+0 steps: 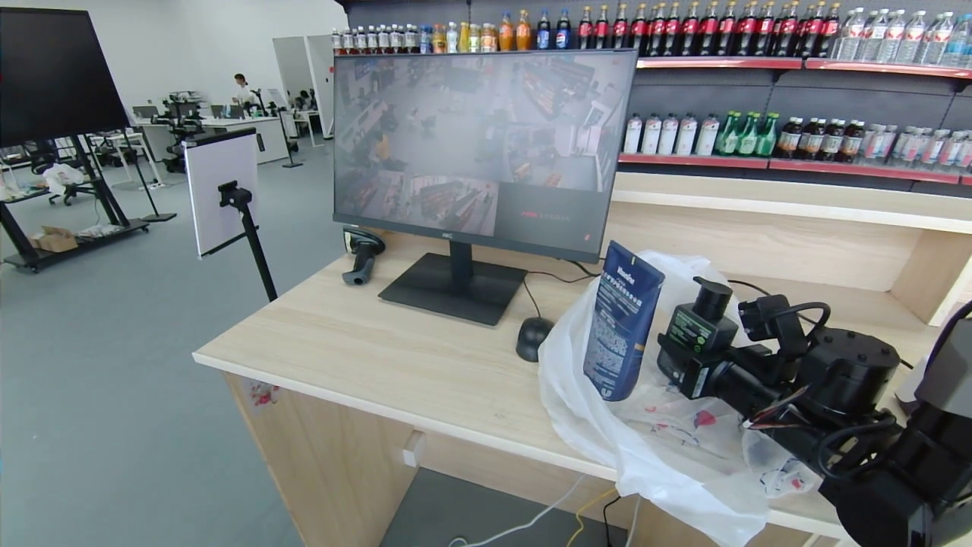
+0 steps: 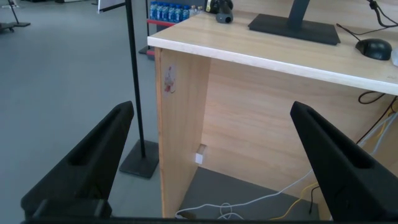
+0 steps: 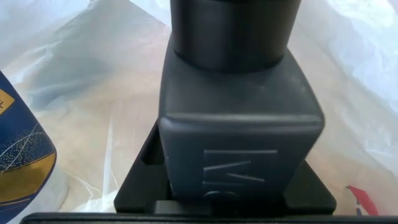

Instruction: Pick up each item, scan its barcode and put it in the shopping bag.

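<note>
The left gripper (image 2: 211,109) hangs empty, fingers spread wide, low beside the pale wooden counter (image 2: 280,50), clear of the work. A tall dark-blue tube (image 1: 623,319) stands upright in the crumpled white plastic shopping bag (image 1: 577,395). The right gripper (image 1: 706,365), apparently clamped on a dark grey square bottle with a black cap (image 1: 697,327), holds it over the bag's mouth, probably to drop it in.

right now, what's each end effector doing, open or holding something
Left end effector: open, empty.
Right end effector: shut on the dark bottle, low in the shopping bag.
</note>
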